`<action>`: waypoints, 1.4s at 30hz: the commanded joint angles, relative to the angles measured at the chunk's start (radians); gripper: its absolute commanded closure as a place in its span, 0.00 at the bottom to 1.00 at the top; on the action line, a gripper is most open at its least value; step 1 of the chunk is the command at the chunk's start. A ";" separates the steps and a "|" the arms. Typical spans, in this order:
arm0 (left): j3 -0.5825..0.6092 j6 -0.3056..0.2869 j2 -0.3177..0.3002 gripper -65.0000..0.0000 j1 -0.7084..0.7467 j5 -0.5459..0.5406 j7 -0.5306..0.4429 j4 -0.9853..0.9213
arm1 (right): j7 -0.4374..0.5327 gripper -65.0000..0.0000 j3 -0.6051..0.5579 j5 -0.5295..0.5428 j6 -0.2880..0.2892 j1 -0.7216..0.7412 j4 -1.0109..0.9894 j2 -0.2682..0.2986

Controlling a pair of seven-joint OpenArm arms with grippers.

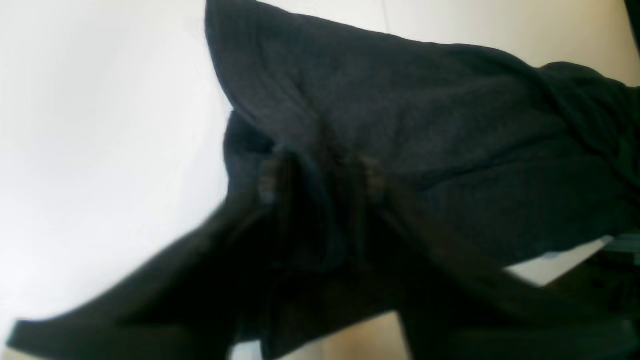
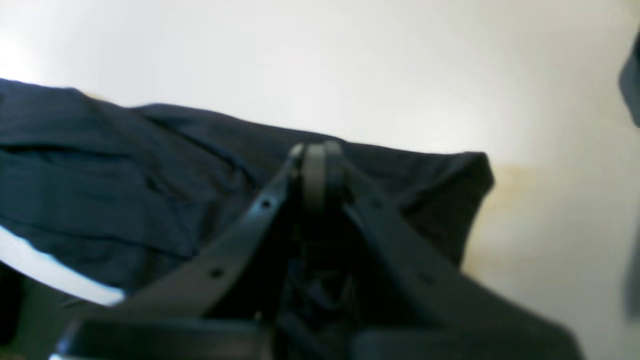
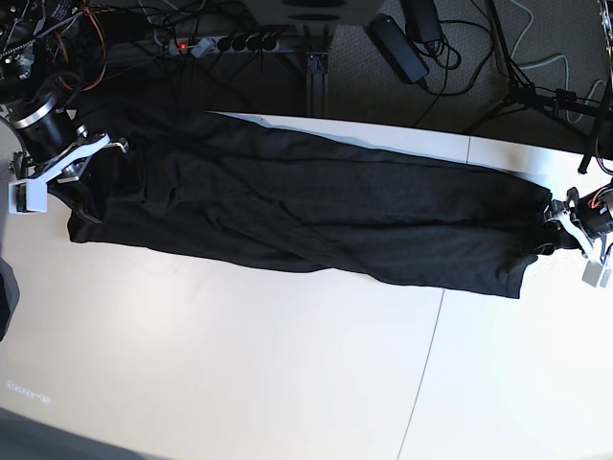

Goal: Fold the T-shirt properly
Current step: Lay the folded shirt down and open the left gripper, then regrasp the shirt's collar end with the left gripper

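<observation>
The black T-shirt [image 3: 306, 225] lies stretched in a long band across the white table [image 3: 239, 364], from far left to far right. My right gripper [image 3: 110, 146] is at its left end. In the right wrist view that gripper [image 2: 316, 159] is shut, pads pressed together at the T-shirt's [image 2: 125, 175] far edge, with wrinkled cloth on the table below the fingers. My left gripper [image 3: 554, 228] is at the right end. The blurred left wrist view shows it [image 1: 320, 180] open, fingers [image 1: 267, 182] apart, with the T-shirt [image 1: 425, 125] lying between and beyond them.
A seam [image 3: 426, 364] runs down the table's right part. Behind the table's far edge are a power strip [image 3: 220, 43], a black adapter [image 3: 397, 38] and loose cables. A stand's legs [image 3: 536, 91] are at the back right.
</observation>
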 commanded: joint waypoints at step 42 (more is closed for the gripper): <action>-0.196 -0.023 0.046 0.42 0.064 0.056 -0.069 0.005 | 0.097 1.00 0.006 0.050 0.068 0.002 -0.300 0.011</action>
